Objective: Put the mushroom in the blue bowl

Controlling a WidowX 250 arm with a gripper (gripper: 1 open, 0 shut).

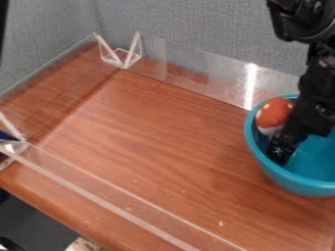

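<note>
Mushroom (pixel 273 113) sat at the blue bowl's (pixel 268 162) far rim near the bench's right edge; we saw our gripper (pixel 285 149) inside the bowl, jaws apart, holding nothing.

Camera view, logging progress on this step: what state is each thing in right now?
Small toy mushroom with red-orange cap: inside the bowl by its far rim, not held.
Large round teal-blue plastic bowl: upright on the table, holding the mushroom.
Gripper: open, lowered into the bowl.
</note>
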